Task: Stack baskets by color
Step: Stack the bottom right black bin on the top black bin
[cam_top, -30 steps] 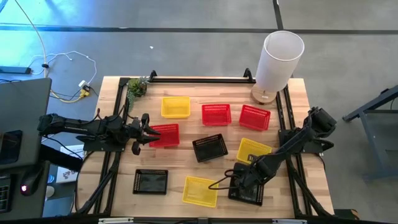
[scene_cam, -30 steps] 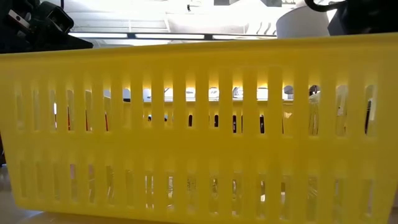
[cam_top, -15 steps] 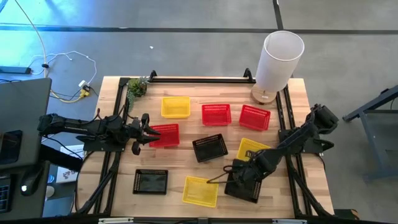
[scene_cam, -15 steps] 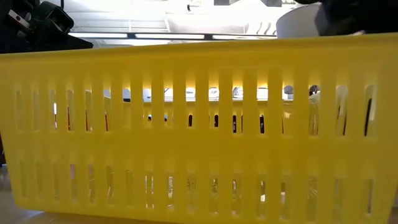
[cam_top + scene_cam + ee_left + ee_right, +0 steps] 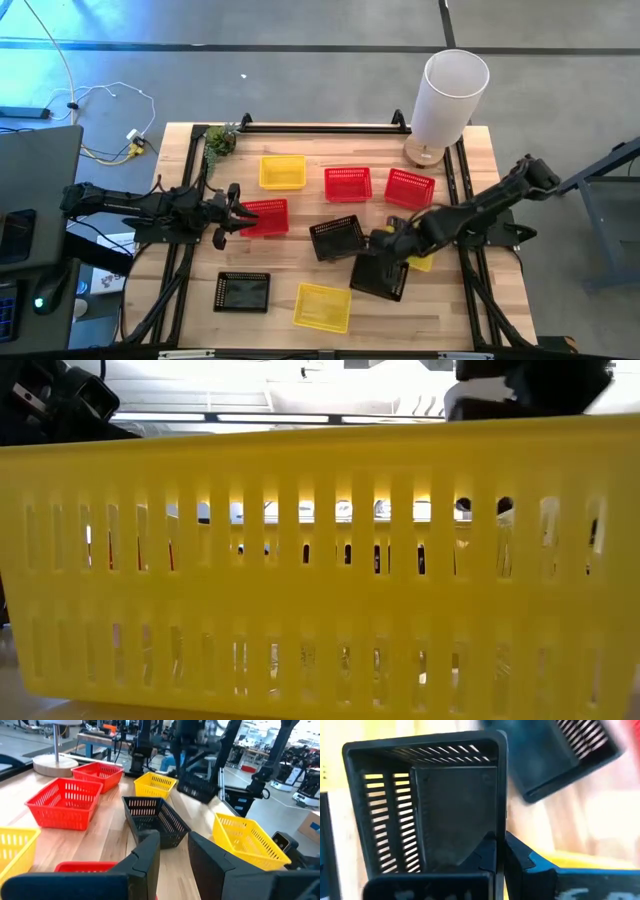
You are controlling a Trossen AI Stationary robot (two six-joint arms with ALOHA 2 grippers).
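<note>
Wooden slats of the table point(image 5: 285, 285) carry the baskets spread singly, none yet nested. I see the right gripper point(image 5: 392, 243) clenched on the rim of one black basket point(image 5: 378, 275), one finger inside the wall and one outside in its wrist view point(image 5: 492, 855). A second ago that basket sat flat near the front right edge beside the front yellow basket point(image 5: 322, 306); now it hangs tilted off the wood and has travelled inward, close to the middle black basket point(image 5: 336, 237) and partly covering another yellow basket point(image 5: 420, 262). I judge this to be the carry leg of the first black stack, with the middle black basket the likely receiver; alignment of the tilted load over that rim is what remains.

My left gripper point(image 5: 232, 210) has held its place at the left side, just beside the near red basket point(image 5: 264, 216), fingers point(image 5: 145, 857) parted and grasping nothing. The third black basket point(image 5: 242, 290) lies untouched at the front left. Two red baskets point(image 5: 348, 184) point(image 5: 410, 189) and the rear yellow basket point(image 5: 282, 171) keep their back row.
</note>
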